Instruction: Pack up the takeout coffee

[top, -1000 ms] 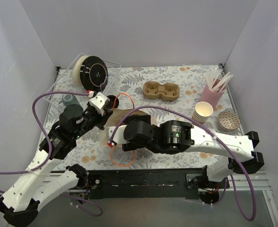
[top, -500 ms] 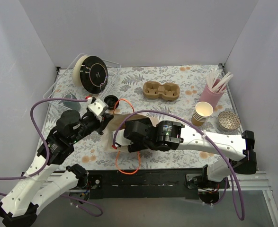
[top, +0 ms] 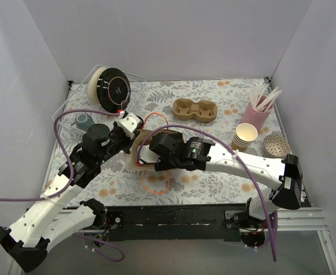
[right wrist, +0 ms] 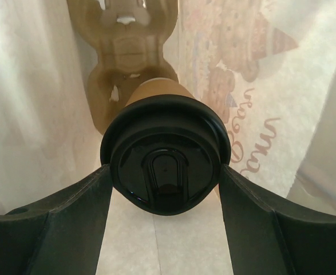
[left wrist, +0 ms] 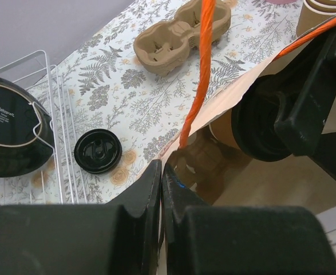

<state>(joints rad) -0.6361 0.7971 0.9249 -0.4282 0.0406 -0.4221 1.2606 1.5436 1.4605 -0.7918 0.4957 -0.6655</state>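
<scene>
The takeout coffee (right wrist: 165, 152), a kraft-brown cup with a black lid, lies on its side between my right gripper's (right wrist: 165, 170) fingers (right wrist: 70, 217), inside the paper bag (right wrist: 253, 114). The right gripper holds it with its jaws wide. In the top view the right wrist (top: 170, 150) reaches left into the bag (top: 140, 142), which hides the cup. My left gripper (left wrist: 161, 167) is shut on the bag's edge (left wrist: 242, 94) and holds the mouth open. In the top view it (top: 133, 129) is at the bag's back left. The bag's orange handles (left wrist: 201, 69) hang loose.
A cardboard cup carrier (top: 195, 109) lies behind the bag. A loose black lid (left wrist: 97, 150) lies by the wire rack (top: 70, 106) that holds a black plate (top: 111, 86) and a grey-green mug (top: 83, 119). The pink straw cup (top: 255, 114) and stacked paper cups (top: 246, 136) stand right.
My right gripper has pushed left and further into the bag with the cup. My left gripper has moved back and right with the bag's edge, and the bag has shifted back.
</scene>
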